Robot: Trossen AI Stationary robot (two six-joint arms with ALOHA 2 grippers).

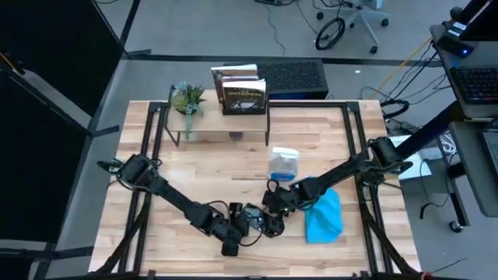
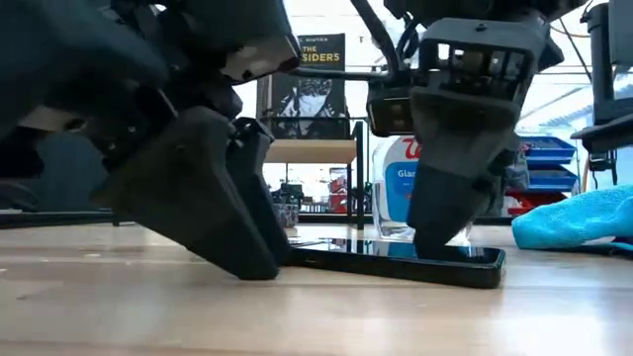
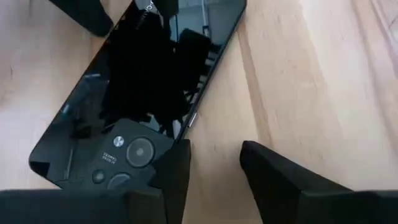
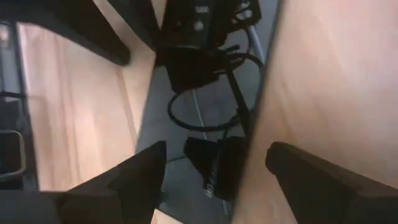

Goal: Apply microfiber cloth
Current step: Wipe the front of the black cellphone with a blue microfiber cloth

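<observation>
From above, two dark arms are being seen reaching toward the near middle of one wooden table [image 1: 194, 167], the left gripper [image 1: 250, 222] and the right gripper [image 1: 272, 204] being held close together over one black phone [image 1: 259, 218], which is largely being hidden by them. One microfiber cloth [image 1: 325, 216] is lying bunched on the table just beside the right arm, apart from the phone and touched by neither gripper. One clear spray bottle [image 1: 283, 164] is standing behind the grippers, and one small shelf is being occupied at the far edge by one potted plant [image 1: 187, 99] and several books [image 1: 243, 92]. At table height, the phone [image 2: 415, 259] is lying flat while one finger of each gripper is being pressed down at its ends, the left gripper [image 2: 242, 213] at one end and the right gripper [image 2: 445, 213] on the other; the cloth [image 2: 579, 220] is resting on the wood well to the side, with the bottle [image 2: 407, 183] behind. In the left wrist view, the two fingers of the left gripper [image 3: 214, 171] are being held slightly apart, one on the phone's [image 3: 149, 93] camera end and one on bare wood, nothing being grasped. In the right wrist view, the right gripper [image 4: 214, 165] is being held wide open astride the phone [image 4: 205, 112], gripping nothing.
</observation>
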